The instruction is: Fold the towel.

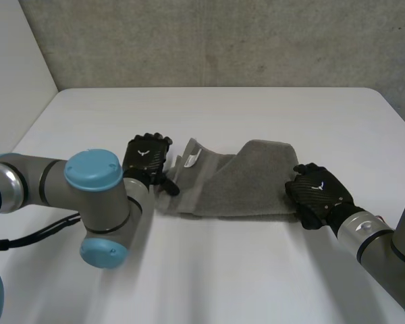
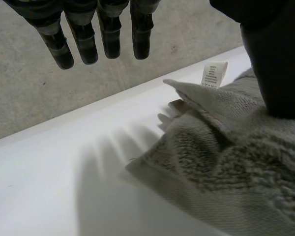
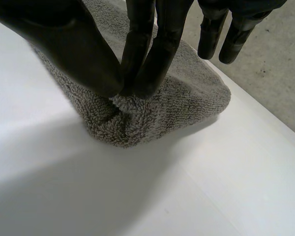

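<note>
**Right hand** (image 3: 64, 44): closed on the towel (image 3: 196, 93). The thumb and two fingers (image 3: 142, 54) meet at their tips and pinch a small tuft of pile at the towel's right end. The other fingers extend straight past the towel and touch nothing. The pinched cloth rises into a short peak, and creases run down from it into the bulk of the fabric.

**Left hand** (image 2: 108, 34): open. Its fingers are straight, slightly spread, and held above the table (image 2: 64, 187) just beside the towel's left end, clear of the cloth. Its thumb (image 2: 275, 64) comes down onto the cloth at that end.

**Towel:** grey terry with a coarse looped pile and a flatter woven band along the hem.
- It lies on the table between the two hands, folded into a broad, uneven piece.
- At the left end, one corner is turned up into a pointed flap.
- A small white rectangular label (image 2: 213, 74) stands just beyond the flap.
- The right end is thick and rounded where layers lie one on another.

**Surroundings of the towel:**
- The table under it is white, smooth and matt, with rounded far corners.
- A rough grey concrete wall (image 1: 223, 40) stands behind the table's far edge, well apart from the towel.
- The grey arms with light-blue caps reach the towel from either end.
</note>
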